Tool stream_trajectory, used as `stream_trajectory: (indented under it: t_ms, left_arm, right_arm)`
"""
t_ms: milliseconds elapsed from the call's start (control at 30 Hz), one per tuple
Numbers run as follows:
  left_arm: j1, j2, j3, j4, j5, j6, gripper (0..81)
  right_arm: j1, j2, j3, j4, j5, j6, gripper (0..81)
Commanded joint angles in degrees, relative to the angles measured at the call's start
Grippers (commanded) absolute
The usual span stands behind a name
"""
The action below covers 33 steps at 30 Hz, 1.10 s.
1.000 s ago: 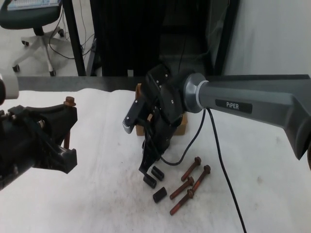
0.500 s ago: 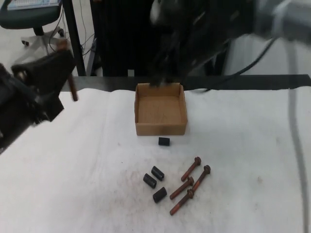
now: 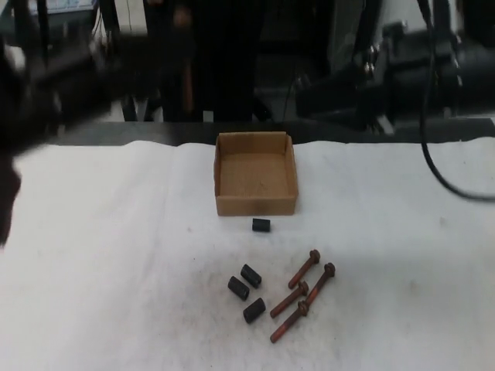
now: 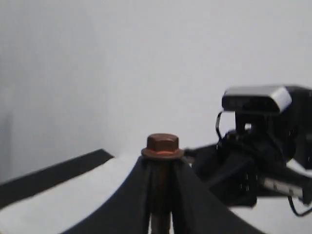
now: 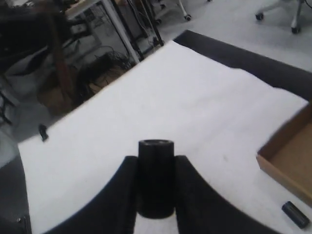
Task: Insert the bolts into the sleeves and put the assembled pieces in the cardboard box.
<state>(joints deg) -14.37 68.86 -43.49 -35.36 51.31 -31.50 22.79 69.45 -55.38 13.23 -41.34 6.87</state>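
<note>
My left gripper (image 4: 162,168) is shut on a rusty bolt (image 4: 162,146), held upright with its hex head above the fingers. In the high view the left arm (image 3: 69,85) is a dark blur at the back left, well above the bench. Between the fingers of my right gripper (image 5: 156,165) stands a black sleeve (image 5: 156,178), open end up. The right arm (image 3: 387,85) hangs high at the back right. The open cardboard box (image 3: 218,174) sits mid-bench; nothing shows inside it. In front of it lie one sleeve (image 3: 261,225), three more sleeves (image 3: 250,276) and several bolts (image 3: 304,268).
A white cloth (image 3: 116,255) covers the bench, with wide bare areas left and right of the parts. A black cable (image 3: 441,174) hangs from the right arm over the back right. The box edge (image 5: 292,161) and a loose sleeve (image 5: 295,214) show in the right wrist view.
The right arm has lifted from the sleeve cluster, up and back to the right. The left arm has risen with its bolt toward the back left. The box and one sleeve are uncovered.
</note>
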Motion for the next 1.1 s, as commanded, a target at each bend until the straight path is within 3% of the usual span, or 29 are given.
stream_trajectory:
  t_ms: [0,133,233,400,633,767,1067]
  left_arm:
    - [-1.3,1.7,-3.5,-2.0,2.7,-0.9,0.3]
    - [-4.3,4.3,-6.9,-2.0,4.8,-3.6,0.3]
    - [-6.6,4.5,-7.1,-1.8,4.8,-3.2,0.3]
    - [-8.7,4.5,-7.1,-1.8,4.9,-3.2,0.3]
    - [-8.7,4.5,-7.1,-1.8,4.7,-3.2,0.3]
    - [-8.7,4.5,-6.8,-1.8,0.5,-2.4,0.3]
    - [-8.7,4.5,-6.7,-1.8,-1.0,-0.1,0.3]
  right_arm:
    - [1.5,-1.7,7.5,-17.1,-1.4,8.2,0.8]
    - [5.3,-0.1,16.6,-41.8,4.1,11.8,0.8]
    - [8.1,1.9,19.9,-49.5,8.5,11.8,0.8]
    - [10.0,4.3,20.1,-50.0,8.8,11.4,0.8]
    - [10.0,4.7,20.1,-53.6,11.9,11.1,0.8]
    - [10.0,4.8,20.1,-56.1,14.2,11.1,0.8]
    - [10.0,4.8,20.1,-55.5,14.5,11.1,0.8]
